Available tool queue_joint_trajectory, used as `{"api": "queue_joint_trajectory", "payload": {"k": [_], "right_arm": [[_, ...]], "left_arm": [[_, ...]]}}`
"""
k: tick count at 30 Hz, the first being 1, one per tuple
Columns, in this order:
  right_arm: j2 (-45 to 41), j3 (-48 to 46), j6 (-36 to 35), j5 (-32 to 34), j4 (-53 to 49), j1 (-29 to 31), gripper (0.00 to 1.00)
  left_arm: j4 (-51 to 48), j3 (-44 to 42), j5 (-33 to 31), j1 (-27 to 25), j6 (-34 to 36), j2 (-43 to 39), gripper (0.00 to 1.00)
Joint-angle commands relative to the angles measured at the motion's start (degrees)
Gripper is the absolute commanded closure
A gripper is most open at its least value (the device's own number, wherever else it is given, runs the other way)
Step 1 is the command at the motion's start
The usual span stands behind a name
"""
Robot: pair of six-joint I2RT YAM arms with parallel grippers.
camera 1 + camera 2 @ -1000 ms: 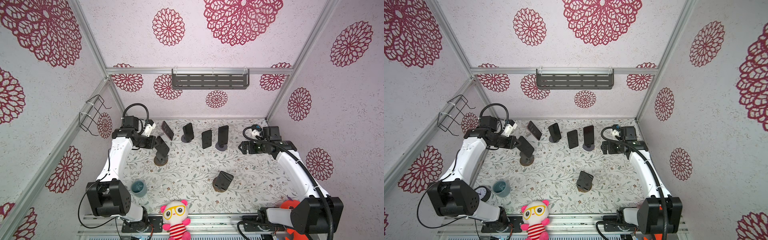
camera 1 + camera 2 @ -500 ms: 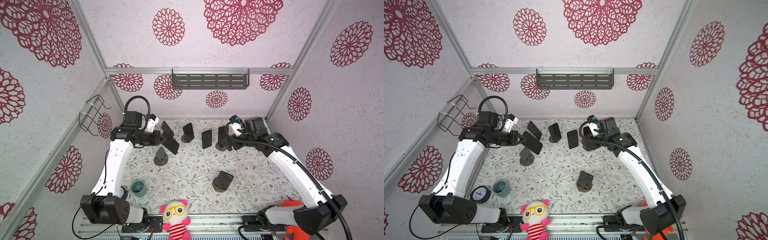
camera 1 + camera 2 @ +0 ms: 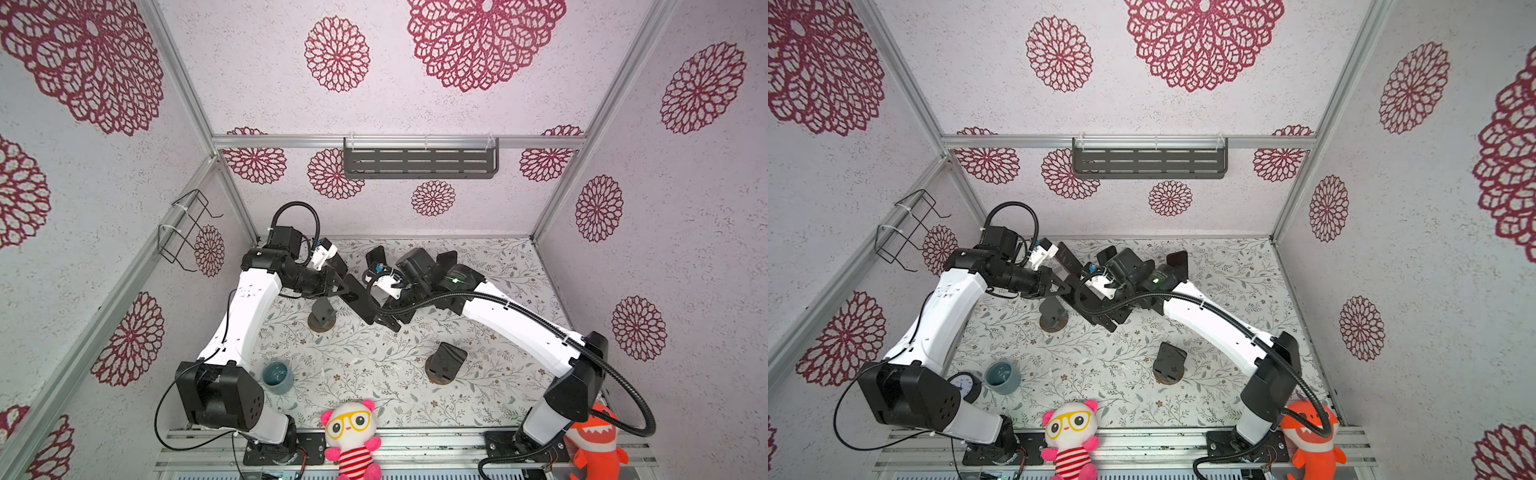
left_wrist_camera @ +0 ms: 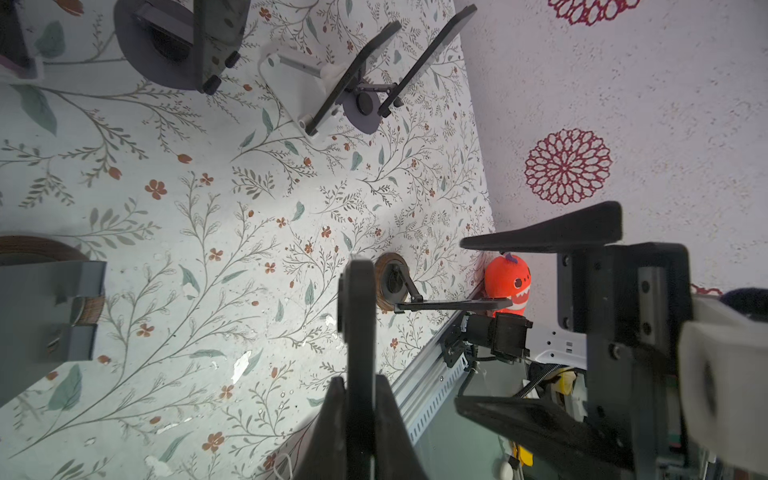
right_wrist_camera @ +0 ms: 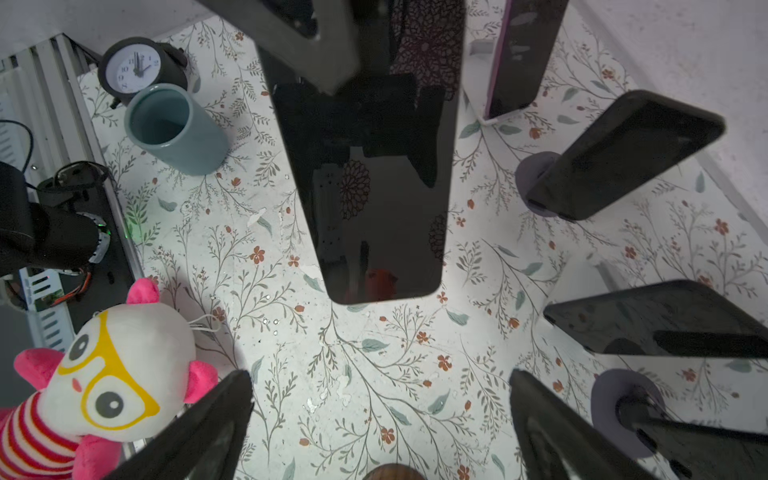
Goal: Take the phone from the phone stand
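Observation:
My left gripper [image 3: 343,286] is shut on one end of a black phone [image 3: 360,301], holding it in the air, up and to the right of a bare phone stand [image 3: 322,319] with a round brown base. The left wrist view shows the phone [image 4: 359,324] edge-on between the left gripper's [image 4: 360,399] jaws. My right gripper [image 3: 390,321] stands wide open facing the phone's free end. In the right wrist view the phone's dark screen [image 5: 374,187] lies a little ahead of the right gripper [image 5: 380,399], not between its fingertips.
Several other phones on stands line the back of the table [image 5: 623,158], and one more stands near the front [image 3: 444,361]. A blue cup [image 3: 276,376] and a small clock [image 3: 963,386] sit front left. Plush toys [image 3: 353,432] [image 3: 598,440] sit at the front rail.
My left gripper has lifted the phone off its stand and carried it toward the middle. My right arm has swung in from the right to face the phone's free end.

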Motion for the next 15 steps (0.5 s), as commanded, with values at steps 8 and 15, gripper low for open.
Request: {"api": "queue_joint_trajectory", "payload": {"k": [8, 15], "right_arm": [[2.1, 0.9, -3.6, -4.6, 7.9, 0.2, 0.01], [3.9, 0.9, -4.7, -5.8, 9.5, 0.3, 0.01]], "left_arm": [[-1.2, 1.0, 5.8, -1.1, 1.8, 1.2, 1.0], [-0.2, 1.0, 7.0, -1.2, 1.6, 1.5, 1.0]]}}
